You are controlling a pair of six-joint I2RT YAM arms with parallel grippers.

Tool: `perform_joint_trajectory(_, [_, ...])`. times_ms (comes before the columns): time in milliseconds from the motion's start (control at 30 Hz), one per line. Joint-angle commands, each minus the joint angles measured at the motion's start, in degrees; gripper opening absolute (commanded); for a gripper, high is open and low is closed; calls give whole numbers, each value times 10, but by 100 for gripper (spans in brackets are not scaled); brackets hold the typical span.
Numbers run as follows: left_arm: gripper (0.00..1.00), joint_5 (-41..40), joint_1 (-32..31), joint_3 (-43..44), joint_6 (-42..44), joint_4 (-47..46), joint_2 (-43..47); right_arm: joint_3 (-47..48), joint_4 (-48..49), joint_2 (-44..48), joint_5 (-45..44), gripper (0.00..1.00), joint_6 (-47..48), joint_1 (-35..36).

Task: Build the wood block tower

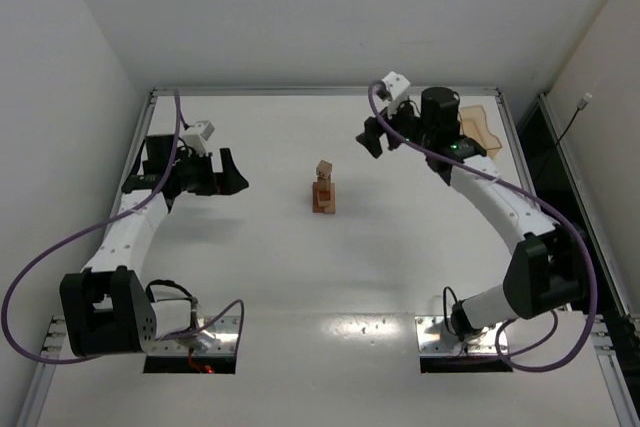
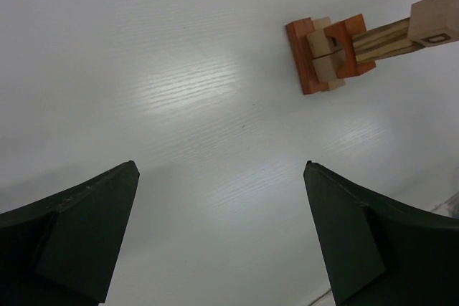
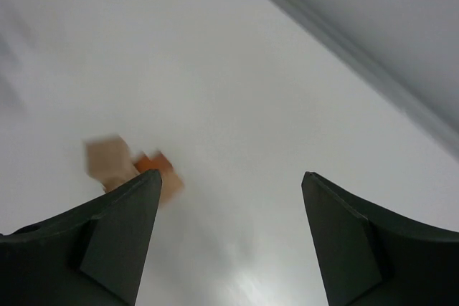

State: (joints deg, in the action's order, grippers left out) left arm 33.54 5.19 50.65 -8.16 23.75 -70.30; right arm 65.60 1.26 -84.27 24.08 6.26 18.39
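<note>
Left gripper (image 1: pixel 236 171): arm bent at the elbow, wrist level over the table's left side; fingers spread apart.
Right gripper (image 1: pixel 370 139): arm arched farther out; fingers spread apart.
Table (image 1: pixel 300 287): white, glossy, enclosed by white walls (image 1: pixel 300 7).
Wood block tower (image 1: pixel 324 189): mid-table, between both grippers; reddish-orange base, tan and striped blocks, cube on top.
Tray (image 1: pixel 482 129): light tan, far right corner.

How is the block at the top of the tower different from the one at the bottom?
The top block is light tan; the bottom block is reddish-orange. The top block looks like a cube, the bottom block like a flat slab. The bottom block rests on the table; the top block sits on a striped bar. Both are wooden parts of one tower.
</note>
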Motion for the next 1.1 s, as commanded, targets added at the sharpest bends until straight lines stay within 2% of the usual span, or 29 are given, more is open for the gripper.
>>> perform_joint_trajectory(0, [99, -69, -18, 10, 27, -5, 20, -13, -231, 22, -69, 76, 60, -75])
perform_joint_trajectory(133, [99, -130, -33, 16, 48, 0, 20, -49, -288, 47, -83, 77, 89, -121])
perform_joint_trajectory(200, [99, -172, -52, 16, 68, 7, 15, -95, -289, 95, -71, 77, 97, -134])
perform_joint_trajectory(333, [99, -212, -57, -3, 89, -1, 15, -156, -268, 167, -62, 79, 82, -134])
perform_joint_trajectory(467, [99, -254, -57, -27, 89, -19, 15, -169, -257, 179, -50, 79, 59, -126])
perform_joint_trajectory(633, [99, -255, -62, -27, 83, -12, 15, -188, -238, 179, -56, 79, 30, -132])
perform_joint_trajectory(1067, [99, -260, -68, -27, 89, -2, 15, -198, -231, 202, -74, 80, 30, -132])
